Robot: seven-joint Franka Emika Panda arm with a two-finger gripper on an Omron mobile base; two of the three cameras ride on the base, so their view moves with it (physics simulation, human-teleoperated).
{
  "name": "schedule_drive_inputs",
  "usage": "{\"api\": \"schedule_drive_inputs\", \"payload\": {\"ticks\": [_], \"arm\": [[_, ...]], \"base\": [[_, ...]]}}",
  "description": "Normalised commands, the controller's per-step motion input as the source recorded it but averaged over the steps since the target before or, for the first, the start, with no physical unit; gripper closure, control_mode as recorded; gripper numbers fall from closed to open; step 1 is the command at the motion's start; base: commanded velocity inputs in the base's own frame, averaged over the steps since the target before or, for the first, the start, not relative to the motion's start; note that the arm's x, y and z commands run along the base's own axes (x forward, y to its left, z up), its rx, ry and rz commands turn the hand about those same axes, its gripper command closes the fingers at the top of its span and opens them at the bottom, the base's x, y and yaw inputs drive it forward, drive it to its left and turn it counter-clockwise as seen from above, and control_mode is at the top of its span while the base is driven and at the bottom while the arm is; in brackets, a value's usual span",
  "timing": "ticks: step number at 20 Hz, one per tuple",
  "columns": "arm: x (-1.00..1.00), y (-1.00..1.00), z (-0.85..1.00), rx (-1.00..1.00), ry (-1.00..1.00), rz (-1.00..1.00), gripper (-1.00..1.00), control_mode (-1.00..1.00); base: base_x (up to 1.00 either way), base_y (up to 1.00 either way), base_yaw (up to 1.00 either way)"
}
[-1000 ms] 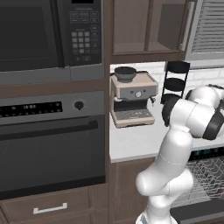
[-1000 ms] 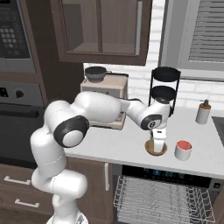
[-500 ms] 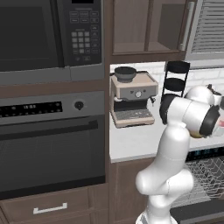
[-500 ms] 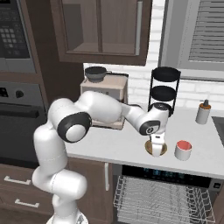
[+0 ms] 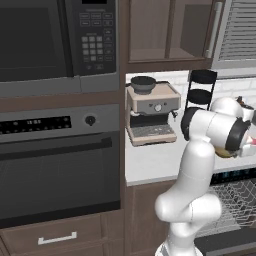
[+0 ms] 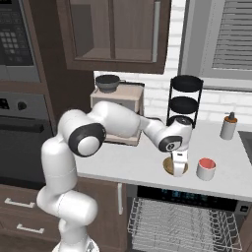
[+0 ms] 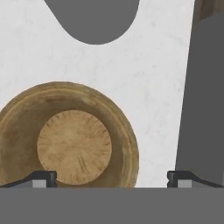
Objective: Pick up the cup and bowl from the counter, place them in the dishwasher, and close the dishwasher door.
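Note:
The tan-brown bowl (image 6: 170,167) sits on the pale counter (image 6: 123,162) near its front edge, above the dishwasher (image 6: 187,195). My gripper (image 6: 179,166) points straight down at it, open. In the hand view the bowl (image 7: 70,140) is close below, and my gripper (image 7: 111,179) straddles its right rim: one fingertip (image 7: 41,178) over the bowl's inside, the other over bare counter (image 7: 153,87). The red cup (image 6: 205,169) stands just right of the bowl, untouched. The dishwasher's wire rack (image 6: 182,226) is pulled out, and the dishwasher door (image 5: 227,244) lies open under it.
A coffee machine (image 6: 118,110) stands at the back of the counter, with a black tiered stand (image 6: 185,101) to its right. A white bottle (image 6: 228,127) is at the far right. The oven (image 5: 55,165) and microwave (image 5: 50,40) fill the wall to the left.
The hand has come down and slightly right, from above the bowl to just over it. The jaws stayed open. Bowl and cup have not moved.

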Motion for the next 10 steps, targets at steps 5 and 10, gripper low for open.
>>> {"api": "schedule_drive_inputs", "payload": {"ticks": [5,10], "arm": [[0.0,0.0,-0.4,0.0,0.0,0.0,-1.0,-1.0],[0.0,0.0,-0.38,0.0,0.01,0.0,-1.0,-1.0]], "base": [[0.0,0.0,0.0],[0.0,0.0,0.0]]}}
